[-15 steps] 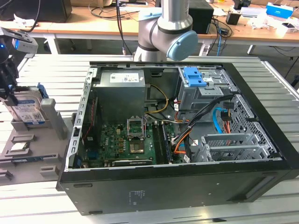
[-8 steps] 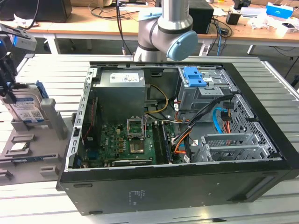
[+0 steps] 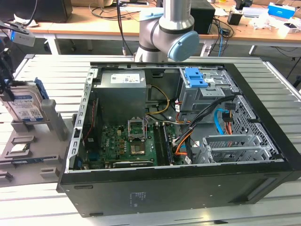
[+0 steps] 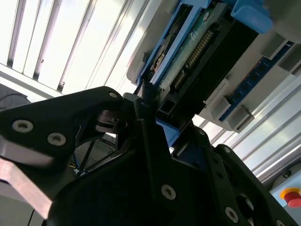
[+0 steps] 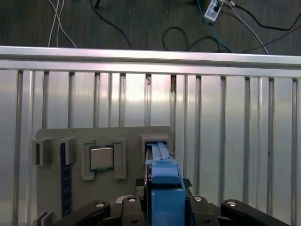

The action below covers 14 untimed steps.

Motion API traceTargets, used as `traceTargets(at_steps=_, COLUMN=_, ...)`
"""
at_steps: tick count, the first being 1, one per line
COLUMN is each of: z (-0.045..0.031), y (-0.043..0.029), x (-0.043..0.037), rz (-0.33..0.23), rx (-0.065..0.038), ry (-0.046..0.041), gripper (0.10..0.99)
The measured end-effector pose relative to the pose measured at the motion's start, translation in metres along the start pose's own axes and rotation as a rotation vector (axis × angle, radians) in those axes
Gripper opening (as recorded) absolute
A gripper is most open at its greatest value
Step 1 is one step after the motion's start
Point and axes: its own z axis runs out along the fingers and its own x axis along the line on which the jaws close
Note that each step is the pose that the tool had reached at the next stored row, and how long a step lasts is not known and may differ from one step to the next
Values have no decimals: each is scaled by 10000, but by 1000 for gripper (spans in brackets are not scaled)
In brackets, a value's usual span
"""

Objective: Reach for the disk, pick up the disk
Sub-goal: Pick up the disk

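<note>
The disk (image 3: pixel 26 106), silver with a white-and-blue label and a blue bracket, stands on edge in a slot of the grey holder (image 3: pixel 56 125) at the exterior view's left. My gripper (image 3: pixel 5 77) hangs over its top edge. In the first wrist view the disk's blue bracket (image 5: pixel 163 165) runs between the two black fingers, and my gripper (image 5: pixel 163 182) is shut on it, its pads pressed against both sides. The second wrist view shows the disk's green circuit board (image 4: pixel 195 52) and a black finger (image 4: pixel 145 101) touching the disk's edge.
An open black computer case (image 3: pixel 188 188) lies on the slatted metal table (image 3: pixel 56 66), with a blue caddy (image 3: pixel 195 77) on its metal cage. The arm (image 3: pixel 164 33) rises behind the case. The holder (image 5: pixel 131 134) also carries a processor chip (image 5: pixel 101 157) and a memory stick (image 5: pixel 66 179).
</note>
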Motion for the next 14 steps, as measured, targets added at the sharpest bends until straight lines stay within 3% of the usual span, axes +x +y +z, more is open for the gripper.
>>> traceTargets(at_steps=14, z=-231, y=5, x=-3, rz=0, rx=1, ry=0, gripper=369)
